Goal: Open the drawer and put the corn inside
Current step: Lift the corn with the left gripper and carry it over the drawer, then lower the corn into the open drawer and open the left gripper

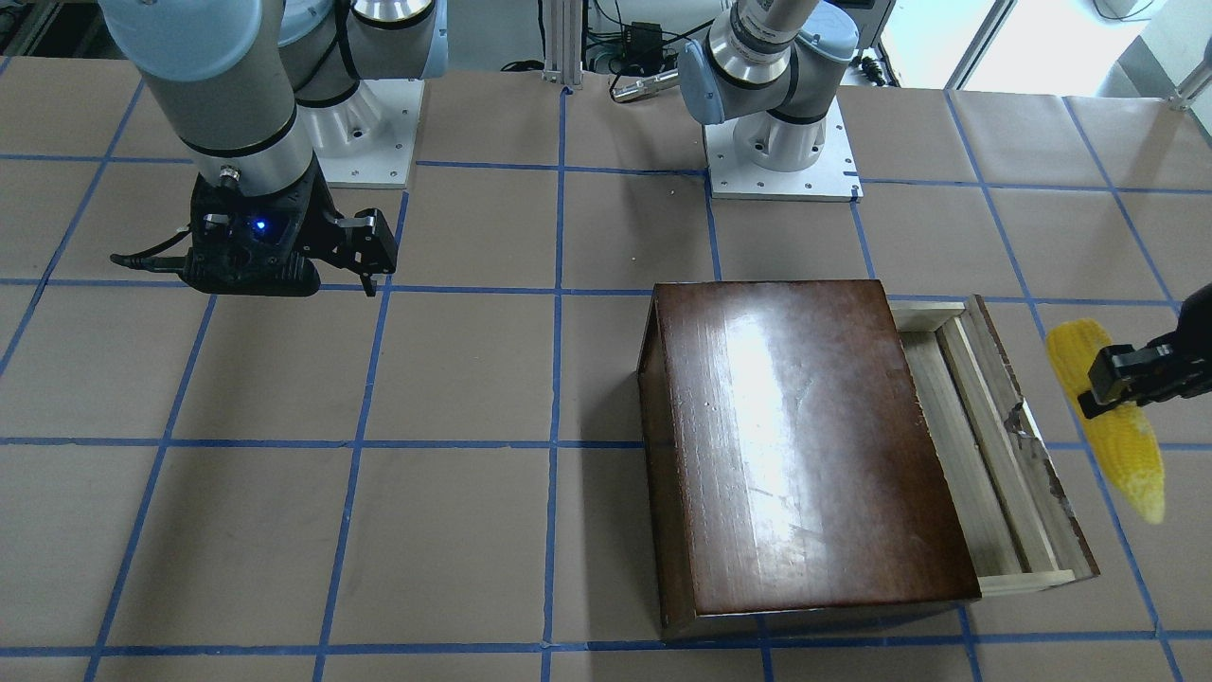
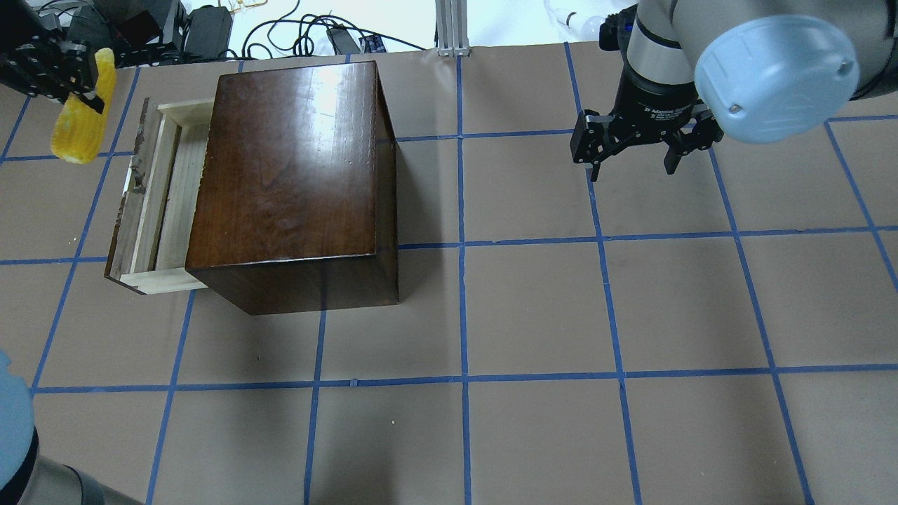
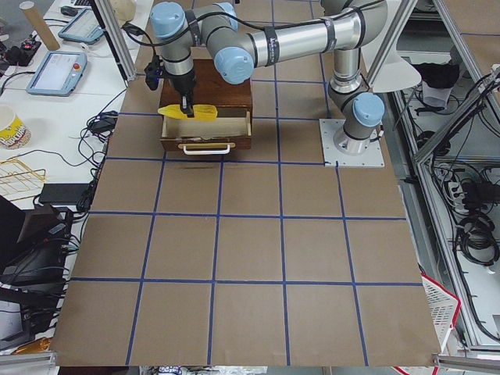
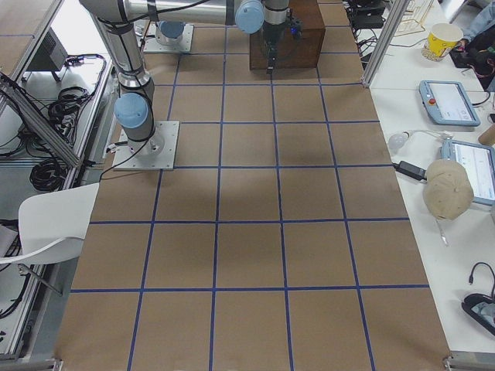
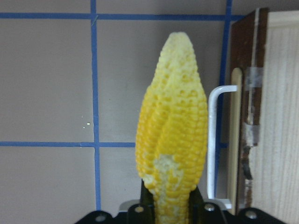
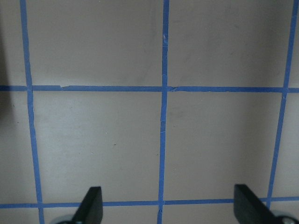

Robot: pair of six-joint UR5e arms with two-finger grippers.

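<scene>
The dark-brown box [image 1: 805,445] stands on the table with its pale wood drawer [image 1: 985,445] pulled partly out; the drawer [image 2: 158,203] also shows in the overhead view. My left gripper [image 1: 1117,379] is shut on the yellow corn [image 1: 1113,426] and holds it in the air just beyond the drawer's worn front panel [image 5: 250,107]. In the left wrist view the corn [image 5: 173,135] points away from the camera, left of the drawer's metal handle [image 5: 216,140]. My right gripper [image 2: 631,151] is open and empty, far from the box over bare paper.
The table is covered in brown paper with a blue tape grid [image 2: 463,315]. The two arm bases [image 1: 781,152] stand at the robot's side. Cables and gear [image 2: 210,28] lie beyond the table's far edge behind the box.
</scene>
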